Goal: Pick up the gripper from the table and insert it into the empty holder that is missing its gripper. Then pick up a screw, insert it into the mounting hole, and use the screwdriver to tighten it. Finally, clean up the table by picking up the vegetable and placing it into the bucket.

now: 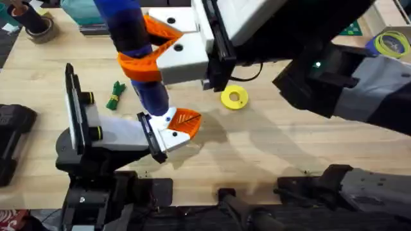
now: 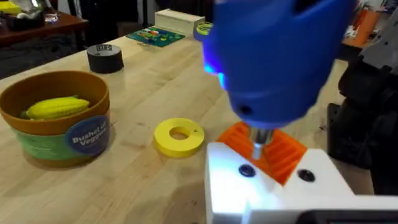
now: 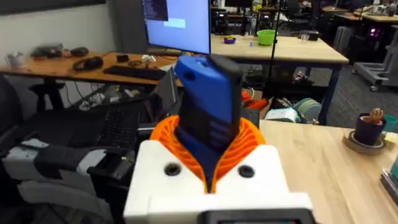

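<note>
Desk (image 1: pixel 289 147) of pale wood carries everything. Right hand (image 1: pixel 151 51) reaches across the middle and is clenched on the blue screwdriver (image 1: pixel 138 38). The right wrist view shows the orange ribbed pads (image 3: pixel 249 143) pressed against both sides of the tool's body. The screwdriver stands nearly upright below this hand, with its thin end pointing down at the left hand (image 1: pixel 180 128).

The left hand is clenched. At its tip sits the white holder (image 1: pixel 164 138), and the orange fingertip (image 1: pixel 187 119) is seated in it. In the left wrist view the metal bit (image 2: pixel 258 146) comes down onto that orange fingertip, just above the holder's white face with its two dark holes.

Ahead of the left hand stands the orange-brown bucket (image 2: pixel 37 140), with a yellow toy corn (image 2: pixel 56 107) lying inside it. A yellow disc (image 1: pixel 234 97) lies flat on the desk between the bucket and the left hand.

The green vegetable (image 1: pixel 115 95) lies on the desk near the left hand, on the side away from the disc, outside the bucket.
</note>
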`<state>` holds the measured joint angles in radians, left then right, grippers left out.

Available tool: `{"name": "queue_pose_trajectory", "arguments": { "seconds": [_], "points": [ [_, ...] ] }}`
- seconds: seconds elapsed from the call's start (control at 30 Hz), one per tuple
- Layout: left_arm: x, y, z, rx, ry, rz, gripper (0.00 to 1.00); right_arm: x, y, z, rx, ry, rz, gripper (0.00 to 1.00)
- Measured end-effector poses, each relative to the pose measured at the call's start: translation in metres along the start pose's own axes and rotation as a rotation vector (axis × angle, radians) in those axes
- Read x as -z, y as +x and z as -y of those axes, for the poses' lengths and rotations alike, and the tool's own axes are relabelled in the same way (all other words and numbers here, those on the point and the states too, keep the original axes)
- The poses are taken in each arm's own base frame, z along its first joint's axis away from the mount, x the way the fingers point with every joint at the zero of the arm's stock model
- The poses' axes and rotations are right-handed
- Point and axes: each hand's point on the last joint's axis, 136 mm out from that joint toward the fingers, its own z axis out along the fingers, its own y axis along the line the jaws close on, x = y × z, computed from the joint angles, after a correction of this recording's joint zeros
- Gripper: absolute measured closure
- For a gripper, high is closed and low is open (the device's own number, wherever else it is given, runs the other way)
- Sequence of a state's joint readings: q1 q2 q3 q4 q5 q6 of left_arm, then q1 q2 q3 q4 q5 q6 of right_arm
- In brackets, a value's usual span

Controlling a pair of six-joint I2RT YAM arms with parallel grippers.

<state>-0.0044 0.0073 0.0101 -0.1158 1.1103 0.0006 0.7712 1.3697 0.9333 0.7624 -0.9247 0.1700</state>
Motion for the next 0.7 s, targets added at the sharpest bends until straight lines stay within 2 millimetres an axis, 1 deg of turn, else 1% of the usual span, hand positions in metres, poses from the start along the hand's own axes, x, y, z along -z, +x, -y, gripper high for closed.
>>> {"name": "queue_pose_trajectory", "arguments": {
  "seconds": [0.13, 0.33, 0.43, 0.57, 0.63, 0.7],
  "points": [
    [0.0, 0.0, 0.0, 0.0, 0.0, 0.0, 0.989, 0.0, -0.004, 0.002, -0.014, 0.003, 0.002, 0.978],
    [0.0, 0.0, 0.0, 0.0, 0.0, 0.0, 0.989, -0.001, -0.021, 0.006, -0.012, 0.009, 0.011, 0.978],
    [0.0, 0.0, 0.0, 0.0, 0.0, 0.0, 0.989, -0.001, -0.023, 0.009, -0.027, 0.018, 0.001, 0.978],
    [0.0, 0.0, 0.0, 0.0, 0.0, 0.0, 0.989, 0.005, -0.018, 0.027, -0.14, 0.076, -0.102, 0.978],
    [0.0, 0.0, 0.0, 0.0, -0.001, 0.0, 0.989, 0.014, -0.016, 0.038, -0.196, 0.135, -0.176, 0.978],
    [0.0, 0.0, 0.0, 0.0, -0.001, 0.0, 0.989, 0.025, -0.019, 0.049, -0.218, 0.206, -0.244, 0.978]
  ]
}}
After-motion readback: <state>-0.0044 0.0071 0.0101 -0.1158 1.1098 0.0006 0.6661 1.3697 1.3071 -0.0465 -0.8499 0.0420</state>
